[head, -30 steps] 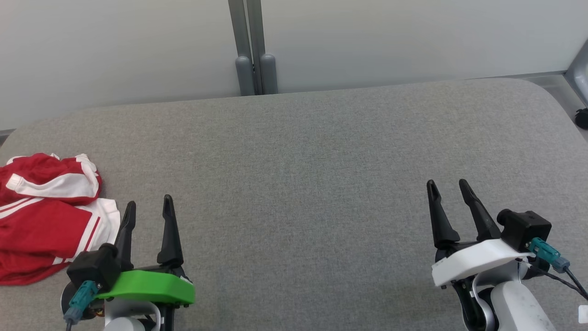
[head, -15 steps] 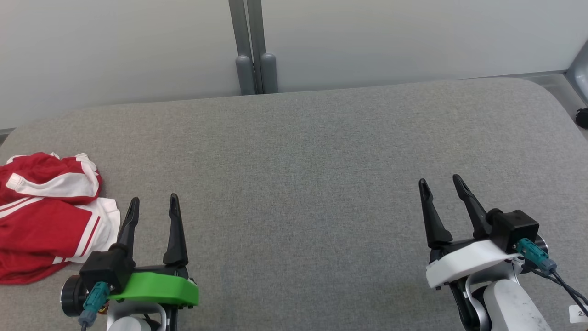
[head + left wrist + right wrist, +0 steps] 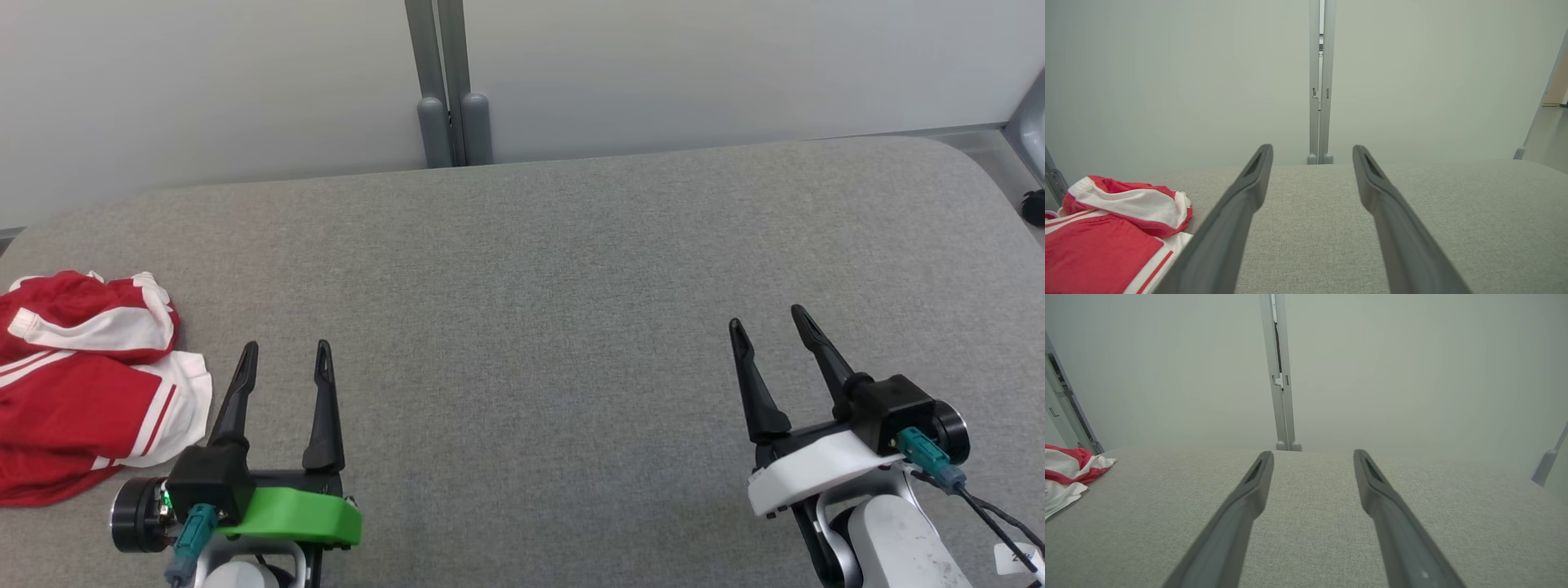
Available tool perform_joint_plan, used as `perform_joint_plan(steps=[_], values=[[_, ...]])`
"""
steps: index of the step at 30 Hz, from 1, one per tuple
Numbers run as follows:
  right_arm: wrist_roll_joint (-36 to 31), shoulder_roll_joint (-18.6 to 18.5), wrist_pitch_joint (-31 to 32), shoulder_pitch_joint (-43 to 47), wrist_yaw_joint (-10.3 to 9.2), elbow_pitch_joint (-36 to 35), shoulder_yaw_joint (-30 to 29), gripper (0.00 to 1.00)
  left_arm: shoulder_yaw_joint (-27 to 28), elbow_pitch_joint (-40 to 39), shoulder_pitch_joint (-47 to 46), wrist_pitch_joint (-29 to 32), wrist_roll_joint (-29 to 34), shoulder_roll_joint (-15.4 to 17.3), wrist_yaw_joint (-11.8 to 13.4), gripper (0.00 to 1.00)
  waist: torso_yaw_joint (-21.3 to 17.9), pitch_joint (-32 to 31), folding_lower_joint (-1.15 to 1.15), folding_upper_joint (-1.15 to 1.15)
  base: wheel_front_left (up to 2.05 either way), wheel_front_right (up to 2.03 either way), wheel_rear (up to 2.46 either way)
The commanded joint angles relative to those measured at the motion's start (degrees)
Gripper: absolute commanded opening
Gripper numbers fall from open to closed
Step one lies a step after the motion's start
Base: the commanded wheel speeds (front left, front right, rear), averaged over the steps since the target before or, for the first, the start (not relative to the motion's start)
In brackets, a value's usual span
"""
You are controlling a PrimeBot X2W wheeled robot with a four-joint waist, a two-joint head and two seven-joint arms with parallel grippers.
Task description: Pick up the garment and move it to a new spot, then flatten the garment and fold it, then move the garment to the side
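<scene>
Currently; garment (image 3: 73, 392) just beside left fingers (image 3: 237, 396); right fingers (image 3: 751, 384) well apart; all spread

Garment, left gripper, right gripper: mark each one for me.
garment (image 3: 69, 408), head view, on its large red panel.
left gripper (image 3: 287, 346), head view, midway between its open fingertips.
right gripper (image 3: 767, 318), head view, midway between its open fingertips.

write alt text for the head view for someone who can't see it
A crumpled red and white garment lies at the far left of a grey fabric-covered table. The robot's left pincer is open just right of it, and the right pincer is open at lower right. A pale wall with a grey post stands behind.
</scene>
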Motion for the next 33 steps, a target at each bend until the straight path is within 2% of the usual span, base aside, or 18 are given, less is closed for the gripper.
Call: perform_joint_plan(steps=[1, 25, 33], values=[[-1.18, -0.13, -0.5, -0.8, 0.0, 0.07, 0.19, 1.0, 0.01, -0.13, 0.36, -0.4, 1.1, 0.43, 0.23, 1.0, -0.05, 0.04, 0.0, 0.0, 0.0, 0.0, 0.0], [-0.34, -0.06, -0.64, -0.5, 0.0, 0.3, 0.44, 1.0, -0.18, 0.27, 0.23, -0.55, 0.84, 0.42, -0.51, 1.0, 0.07, -0.22, 0.0, 0.0, 0.0, 0.0, 0.0], [0.25, -0.06, -0.64, 0.15, 0.0, 0.15, 1.18, 1.0, 0.11, 1.04, 0.17, -0.54, -0.68, 0.42, -0.55, 1.0, 1.26, -0.29, 0.0, 0.0, 0.0, 0.0, 0.0]])
